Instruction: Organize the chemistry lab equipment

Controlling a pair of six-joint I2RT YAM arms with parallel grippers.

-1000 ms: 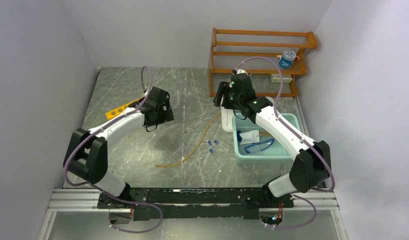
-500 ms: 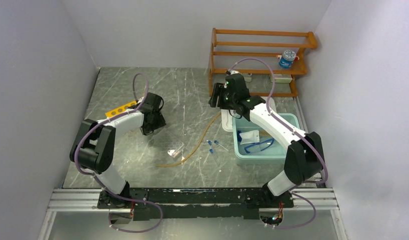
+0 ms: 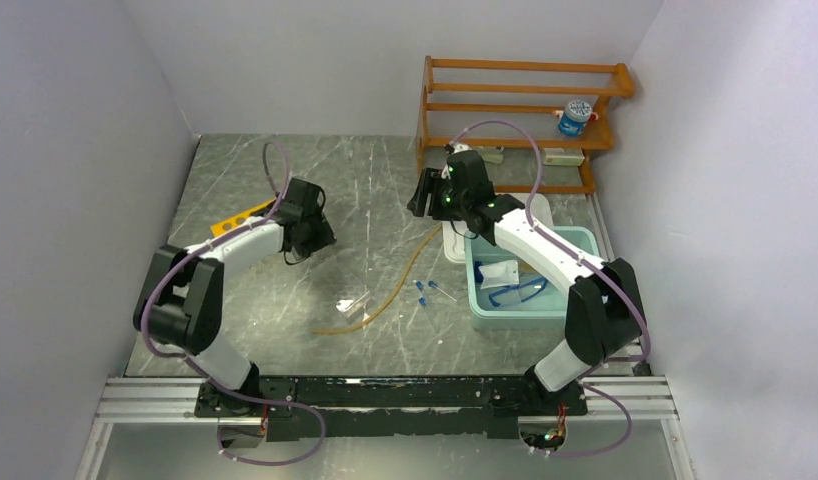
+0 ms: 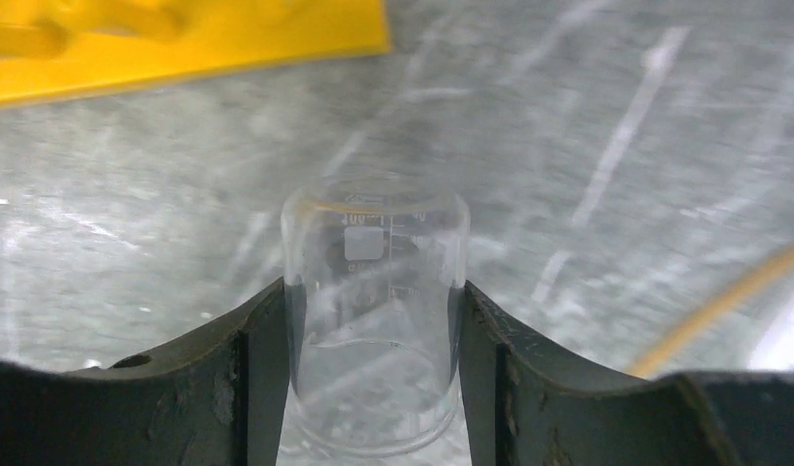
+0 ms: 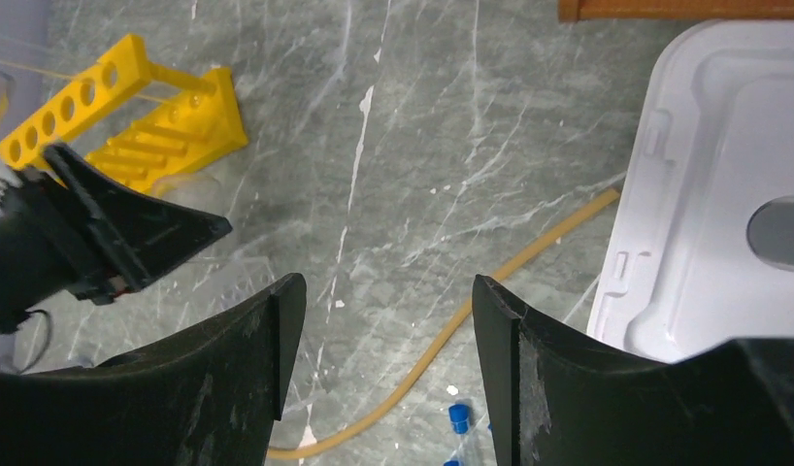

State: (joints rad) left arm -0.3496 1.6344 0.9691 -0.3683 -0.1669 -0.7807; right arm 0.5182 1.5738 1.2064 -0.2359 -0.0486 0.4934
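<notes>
A clear glass beaker (image 4: 374, 330) is held between my left gripper's (image 4: 374, 291) fingers, which press on both its sides. That gripper (image 3: 307, 238) is low beside the yellow holed rack (image 3: 235, 220). My right gripper (image 5: 388, 291) hangs open and empty above the tan rubber tube (image 5: 490, 286), which curves across the table (image 3: 400, 275). Blue-capped tubes (image 3: 425, 290) and a small clear tray (image 3: 352, 302) lie near the tube. The blue goggles (image 3: 517, 292) and a white packet (image 3: 497, 272) lie in the teal tub (image 3: 585, 238).
The tub's white lid (image 3: 452, 240) lies left of the tub, below my right gripper (image 3: 422, 195). An orange wooden shelf (image 3: 515, 90) stands at the back right with a blue-capped bottle (image 3: 576, 117) on it. Walls close in on both sides.
My left gripper has dropped low and closed round the beaker. The clear tray still shows. My right gripper has shifted slightly left.
</notes>
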